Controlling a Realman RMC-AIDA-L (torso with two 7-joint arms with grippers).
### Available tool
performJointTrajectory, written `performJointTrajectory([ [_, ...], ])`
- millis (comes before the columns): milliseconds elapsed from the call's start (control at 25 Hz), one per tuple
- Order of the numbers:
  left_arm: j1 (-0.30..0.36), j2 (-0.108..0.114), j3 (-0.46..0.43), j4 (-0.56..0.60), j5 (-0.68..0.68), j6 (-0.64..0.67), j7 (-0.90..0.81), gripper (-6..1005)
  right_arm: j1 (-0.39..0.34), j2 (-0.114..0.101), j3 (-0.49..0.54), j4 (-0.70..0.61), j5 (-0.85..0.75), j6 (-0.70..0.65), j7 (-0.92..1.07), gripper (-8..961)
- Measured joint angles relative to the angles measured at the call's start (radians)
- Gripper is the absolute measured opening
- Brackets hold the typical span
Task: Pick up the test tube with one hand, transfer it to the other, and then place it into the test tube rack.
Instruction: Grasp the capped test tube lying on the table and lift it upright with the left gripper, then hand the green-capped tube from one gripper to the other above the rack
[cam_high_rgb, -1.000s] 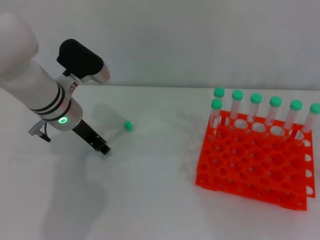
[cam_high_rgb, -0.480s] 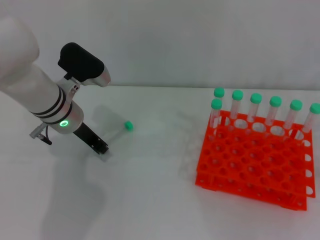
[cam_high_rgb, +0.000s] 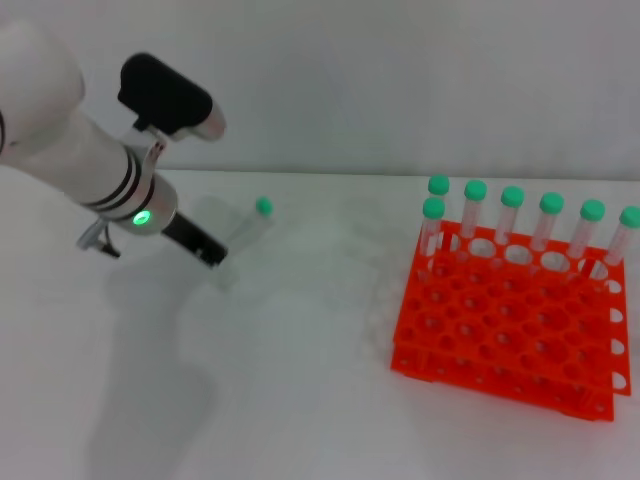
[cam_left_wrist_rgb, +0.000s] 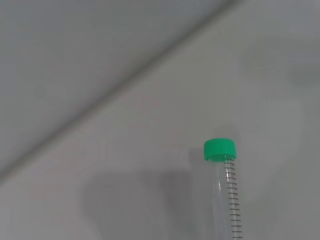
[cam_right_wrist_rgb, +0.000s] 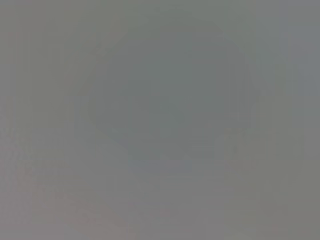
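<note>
The test tube (cam_high_rgb: 245, 230) is a slim clear tube with a green cap (cam_high_rgb: 263, 205). It is raised off the white table at a slant, cap end up and away from the arm. My left gripper (cam_high_rgb: 213, 255), black on a silver-white arm with a green light (cam_high_rgb: 143, 217), is shut on the tube's lower end. In the left wrist view the test tube (cam_left_wrist_rgb: 231, 200) and its green cap (cam_left_wrist_rgb: 220, 150) stand out over the table. The orange test tube rack (cam_high_rgb: 500, 340) sits at the right. My right gripper is out of view, and the right wrist view shows only grey.
Several green-capped tubes (cam_high_rgb: 512, 215) stand in the rack's back row. Most of its front holes hold nothing. White tabletop (cam_high_rgb: 300, 380) lies between the left arm and the rack, with a grey wall behind.
The left gripper has closed on the tube and lifted it. The arm rose and moved back, and the cap end now sits higher than a second ago.
</note>
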Motion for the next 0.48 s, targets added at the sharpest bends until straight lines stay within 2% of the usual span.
performJointTrajectory([
  [200,-0.006,-0.016,0.000,-0.002,-0.249,-0.138,0.152,192,-0.001,-0.001,0.000,-0.001,0.001,0.003,0.030,840],
  [320,0.012,-0.038,-0.001,-0.007,-0.499,-0.235,0.336,192,-0.007,-0.003,0.000,-0.002,0.000,0.007,0.070,840],
  [400,0.039,-0.053,-0.002,-0.011,-0.717,-0.252,0.519,192,-0.014,-0.003,-0.001,-0.004,0.000,0.007,0.083,841],
  [480,0.092,-0.063,-0.002,-0.013,-1.023,-0.196,0.768,192,-0.024,-0.005,-0.009,-0.008,-0.001,0.007,0.108,841],
])
